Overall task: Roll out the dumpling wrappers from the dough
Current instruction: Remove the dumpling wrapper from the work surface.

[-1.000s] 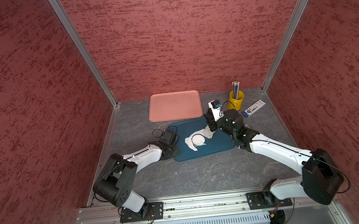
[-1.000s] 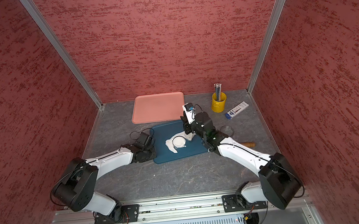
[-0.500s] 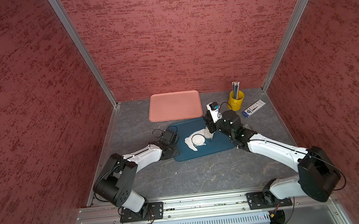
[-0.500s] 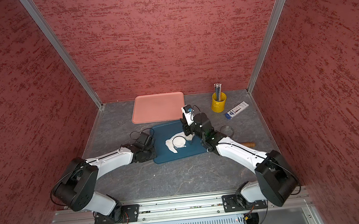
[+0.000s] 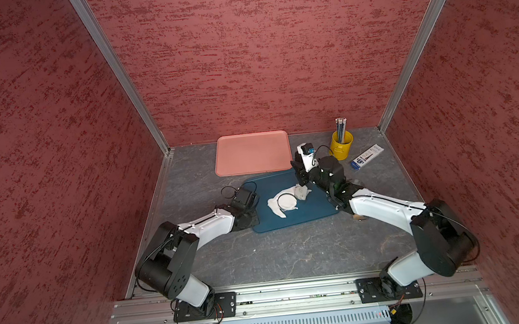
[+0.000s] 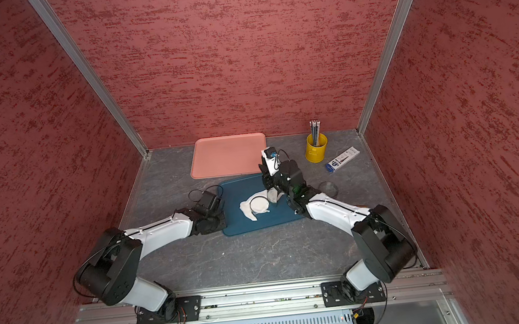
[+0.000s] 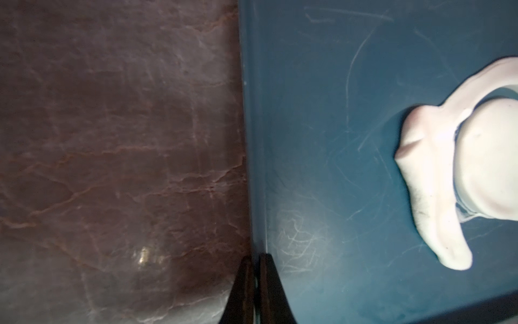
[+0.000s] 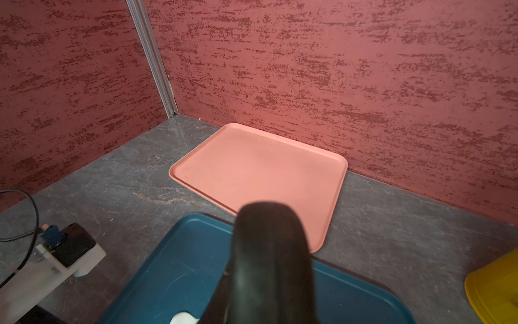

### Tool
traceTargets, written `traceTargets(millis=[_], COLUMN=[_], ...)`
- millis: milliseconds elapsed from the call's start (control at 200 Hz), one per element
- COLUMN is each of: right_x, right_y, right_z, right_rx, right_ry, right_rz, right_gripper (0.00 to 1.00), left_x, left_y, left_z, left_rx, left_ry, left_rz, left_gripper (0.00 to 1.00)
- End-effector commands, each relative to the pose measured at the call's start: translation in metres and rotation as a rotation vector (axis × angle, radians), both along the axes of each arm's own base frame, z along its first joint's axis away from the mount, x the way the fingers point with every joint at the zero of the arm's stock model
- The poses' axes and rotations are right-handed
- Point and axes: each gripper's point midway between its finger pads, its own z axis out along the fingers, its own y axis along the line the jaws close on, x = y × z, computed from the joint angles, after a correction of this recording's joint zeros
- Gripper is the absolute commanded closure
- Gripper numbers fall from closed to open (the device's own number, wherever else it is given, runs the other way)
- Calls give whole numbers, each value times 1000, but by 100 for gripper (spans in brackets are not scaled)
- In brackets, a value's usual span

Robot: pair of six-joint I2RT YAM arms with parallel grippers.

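Dough point(image 5: 273, 208) lies on the blue tray point(image 5: 290, 221) in the middle of the worktop point(image 5: 277, 253), a soft white mass of ragged outline seen in both top views. Set within it, with a thin dark gap along part of its edge, is a round white wrapper point(image 5: 287, 200). In the left wrist view the dough curls round the wrapper and trails off in a tongue.

The left gripper point(image 7: 255, 256) is clamped on the blue tray's rim, with one finger on the worktop side and the other inside the tray. The right gripper point(image 5: 302, 187) hangs well above the dough's far end, its fingers drawn in on a tool. Its own wrist view shows the tool's dark, rounded handle, which hides the grip.

Behind the blue tray lies a pink tray point(image 5: 252, 153). A yellow cup point(image 5: 341, 147) of pencils point(image 5: 341, 126) stands near the back wall, with a small box point(image 5: 367, 157) beside it.
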Motion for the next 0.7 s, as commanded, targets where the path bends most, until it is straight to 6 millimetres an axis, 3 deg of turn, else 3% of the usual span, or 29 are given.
traceTargets(millis=[0, 275, 396, 691], right_x=[29, 51, 52, 48], right_y=[-18, -20, -23, -33], right_z=[4, 14, 13, 35], right_rx=[-56, -85, -127, -157], right_ry=[-71, -131, -147, -214], right_rz=[-87, -111, -120, -156], right_gripper=[100, 100, 100, 100], left_x=[1, -3, -4, -1], left_y=[-9, 2, 8, 4], left_z=[8, 1, 0, -1], left_rx=[-10, 46, 50, 46], left_ry=[-24, 6, 2, 7], left_rz=[-64, -21, 6, -11], left_gripper=[100, 100, 100, 100])
